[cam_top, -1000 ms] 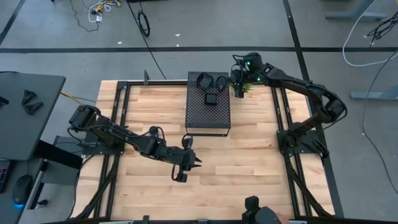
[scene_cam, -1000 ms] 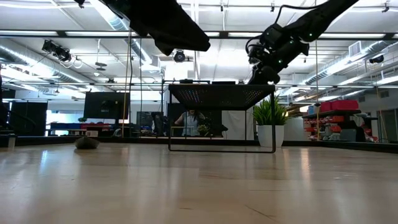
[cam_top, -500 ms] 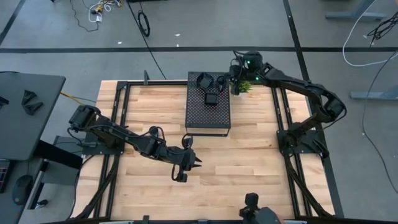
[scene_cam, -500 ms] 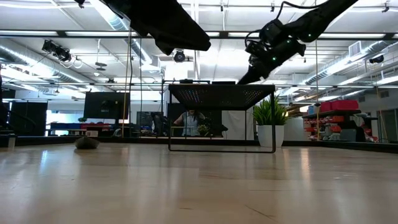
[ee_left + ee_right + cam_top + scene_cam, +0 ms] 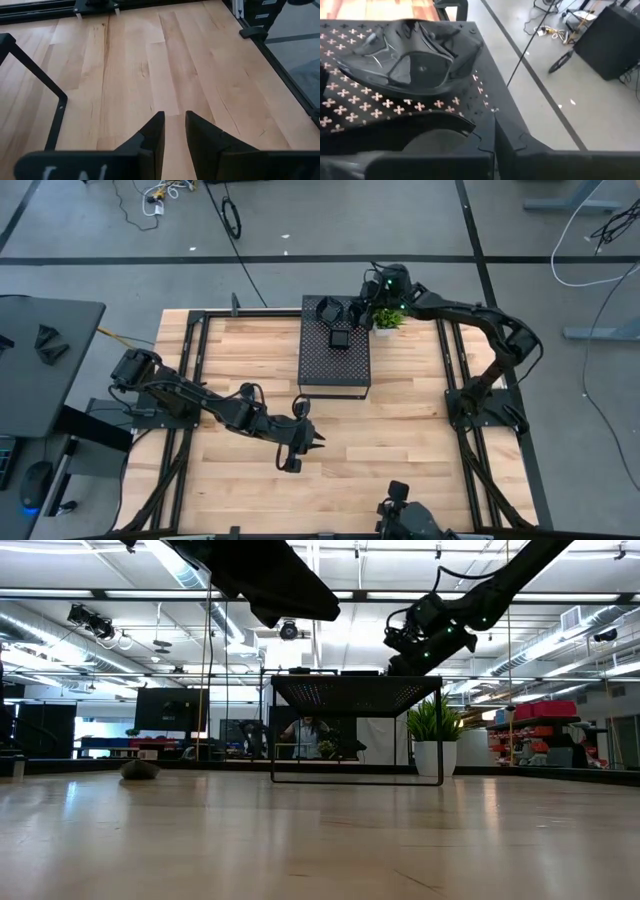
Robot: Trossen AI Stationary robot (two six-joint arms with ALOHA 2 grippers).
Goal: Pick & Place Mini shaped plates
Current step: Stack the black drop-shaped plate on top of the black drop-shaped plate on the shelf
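Right wrist view alone shows the right hand [image 5: 492, 145] clamped on a plate [image 5: 415, 137].

We see three small shiny black plates [image 5: 340, 338] on a big black metal box [image 5: 336, 370] near the top middle; its top has rows of tiny cross-shaped holes. The wooden table [image 5: 400, 440] is pale tan with darker stripes. Both robot arms are black. A little plant [image 5: 388, 320] has bright green leaves.

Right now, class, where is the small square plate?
In the high view, the small square plate sits on top of the black perforated box, toward its far end, just nearer than two other plates.
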